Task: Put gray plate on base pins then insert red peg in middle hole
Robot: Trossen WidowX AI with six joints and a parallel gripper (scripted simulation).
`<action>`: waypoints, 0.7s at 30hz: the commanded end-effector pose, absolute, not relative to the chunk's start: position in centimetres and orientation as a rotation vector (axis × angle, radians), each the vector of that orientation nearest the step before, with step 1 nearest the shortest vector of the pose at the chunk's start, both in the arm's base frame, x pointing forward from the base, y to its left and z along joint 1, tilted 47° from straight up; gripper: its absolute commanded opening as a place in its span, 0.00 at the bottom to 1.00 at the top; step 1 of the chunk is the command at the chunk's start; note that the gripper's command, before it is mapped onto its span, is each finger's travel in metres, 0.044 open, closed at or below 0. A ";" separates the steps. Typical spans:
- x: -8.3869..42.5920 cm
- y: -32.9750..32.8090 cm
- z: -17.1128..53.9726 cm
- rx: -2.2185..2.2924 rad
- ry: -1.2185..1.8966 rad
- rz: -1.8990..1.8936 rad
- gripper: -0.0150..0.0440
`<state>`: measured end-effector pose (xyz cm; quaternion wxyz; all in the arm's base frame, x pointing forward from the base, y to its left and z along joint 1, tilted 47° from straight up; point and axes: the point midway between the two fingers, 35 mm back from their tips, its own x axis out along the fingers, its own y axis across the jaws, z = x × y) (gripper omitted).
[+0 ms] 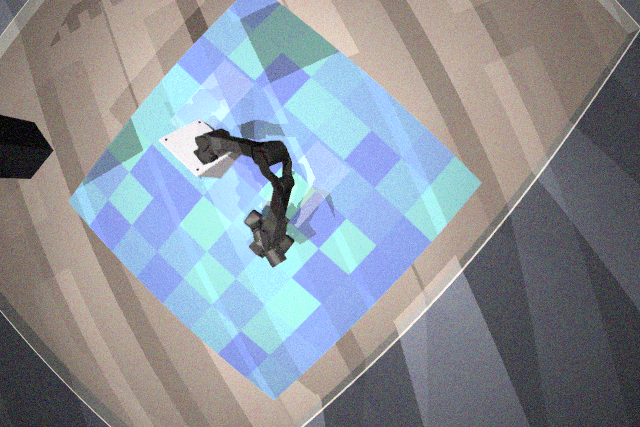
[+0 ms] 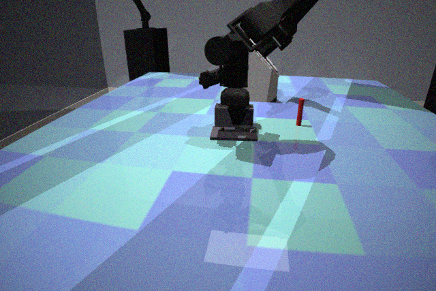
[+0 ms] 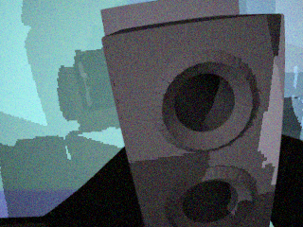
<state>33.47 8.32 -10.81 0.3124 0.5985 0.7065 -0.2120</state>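
Note:
My gripper [image 1: 268, 242] [image 2: 234, 123] [image 3: 187, 140] points down, shut on the gray plate [image 3: 142, 118]. In the wrist view two of the plate's round holes show, dark inside. The base [image 2: 218, 137] [image 3: 166, 15] is a dark flat slab just below my fingers in the exterior view; one end shows past the plate's top edge in the wrist view. The pins are not clearly visible, and I cannot tell if the plate touches them. The red peg [image 2: 299, 112] stands upright right of the base in the exterior view, away from my gripper.
The arm's pale mount [image 1: 180, 142] [image 2: 259, 82] stands behind the gripper in the exterior view. A black pedestal [image 2: 147, 52] carrying another arm stands at the back left. Dark shadows cross the checkered mat [image 1: 206, 226] [image 2: 197, 231].

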 end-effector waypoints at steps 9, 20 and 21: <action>32.9 9.6 -12.2 1.583 1.878 -0.569 0.25; 33.3 9.4 -11.8 1.578 1.867 -0.559 0.43; 33.3 9.4 -11.8 1.578 1.867 -0.559 0.48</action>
